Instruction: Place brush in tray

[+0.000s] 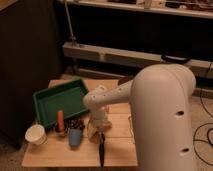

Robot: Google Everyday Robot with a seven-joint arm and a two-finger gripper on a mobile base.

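Hand (99,131), jaws wide, just abv brush (101,151) — brush outside tray (60,100)

On the table (50,156), at ten o'clock from its middle: tray (60,100). At the tray's six o'clock, just beside its front rim: stick (60,121). At eight o'clock of the stick, near the table's corner: bowl (36,134). At four o'clock of the stick: cup (75,138). At the cup's two o'clock: gripper (98,129). Just at the gripper's six o'clock, lying twelve-to-six, reaching the front edge: brush (101,151).

Arm (160,110) hides part of the table (55,152); the hand (98,127) by the brush (101,150) is blurred.
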